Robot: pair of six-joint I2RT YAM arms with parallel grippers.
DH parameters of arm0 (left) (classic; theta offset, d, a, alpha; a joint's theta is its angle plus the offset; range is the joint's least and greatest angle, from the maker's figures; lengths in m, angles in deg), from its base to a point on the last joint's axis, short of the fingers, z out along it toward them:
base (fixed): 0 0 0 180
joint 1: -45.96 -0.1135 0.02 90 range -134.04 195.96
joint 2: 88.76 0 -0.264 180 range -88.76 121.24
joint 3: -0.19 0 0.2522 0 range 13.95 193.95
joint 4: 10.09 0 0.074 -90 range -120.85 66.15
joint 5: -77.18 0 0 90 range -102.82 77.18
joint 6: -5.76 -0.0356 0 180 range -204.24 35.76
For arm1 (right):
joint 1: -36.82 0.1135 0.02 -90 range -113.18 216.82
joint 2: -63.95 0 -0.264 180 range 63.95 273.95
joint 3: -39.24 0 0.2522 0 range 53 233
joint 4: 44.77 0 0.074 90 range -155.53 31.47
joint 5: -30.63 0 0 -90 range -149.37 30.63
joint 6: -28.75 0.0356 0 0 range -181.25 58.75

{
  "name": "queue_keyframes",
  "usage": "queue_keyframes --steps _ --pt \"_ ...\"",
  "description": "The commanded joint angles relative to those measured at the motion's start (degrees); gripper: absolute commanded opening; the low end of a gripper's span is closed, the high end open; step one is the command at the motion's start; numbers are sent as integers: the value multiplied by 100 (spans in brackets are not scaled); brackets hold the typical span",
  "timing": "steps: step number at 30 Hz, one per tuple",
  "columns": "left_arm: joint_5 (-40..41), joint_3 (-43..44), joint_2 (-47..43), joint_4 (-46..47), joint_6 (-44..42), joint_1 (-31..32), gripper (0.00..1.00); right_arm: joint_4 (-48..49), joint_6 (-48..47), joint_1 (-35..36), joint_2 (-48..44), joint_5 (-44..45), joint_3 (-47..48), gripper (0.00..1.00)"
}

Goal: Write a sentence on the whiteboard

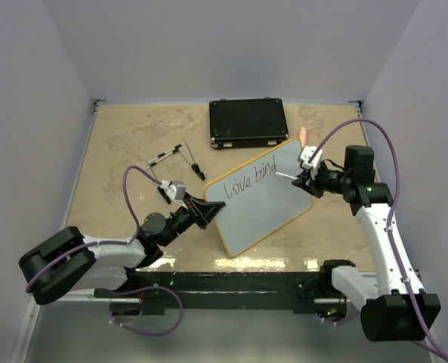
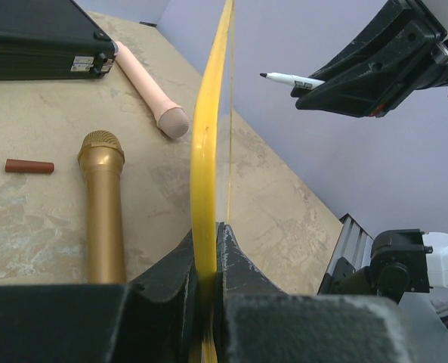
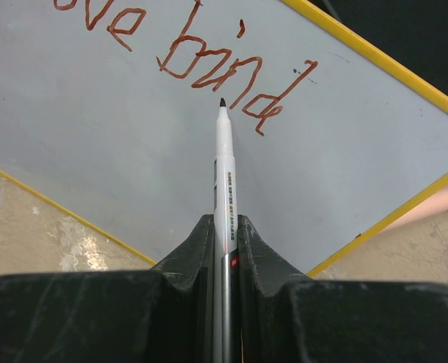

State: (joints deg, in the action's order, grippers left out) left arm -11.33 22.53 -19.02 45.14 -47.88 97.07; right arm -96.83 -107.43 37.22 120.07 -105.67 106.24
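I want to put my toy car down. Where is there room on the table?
The far left of the table, from its edge to the black case, is bare. So is the near patch right of the whiteboard. It is crowded beside the whiteboard, where a gold microphone and a pink microphone lie.

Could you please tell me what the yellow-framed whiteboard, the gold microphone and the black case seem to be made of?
Yellow-framed rectangular whiteboard: smooth, faintly glossy pale face, likely coated laminate; thin rounded frame looks like plastic. Gold cylindrical microphone: satin metallic sheen, fine mesh head, so metal or metallic-painted plastic. Black rectangular case: dull hard shell with small pale fittings, probably plastic.
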Motion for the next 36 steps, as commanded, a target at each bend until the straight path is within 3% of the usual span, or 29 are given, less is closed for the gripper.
queue_keyframes --steps 1,36 --pt "-255 -5 111 -501 -402 -14 0 -28 -85 -23 -101 -247 -23 0" --pt "-62 -146 49 -492 -349 -14 0 -63 -146 -23 -198 -274 -23 0"
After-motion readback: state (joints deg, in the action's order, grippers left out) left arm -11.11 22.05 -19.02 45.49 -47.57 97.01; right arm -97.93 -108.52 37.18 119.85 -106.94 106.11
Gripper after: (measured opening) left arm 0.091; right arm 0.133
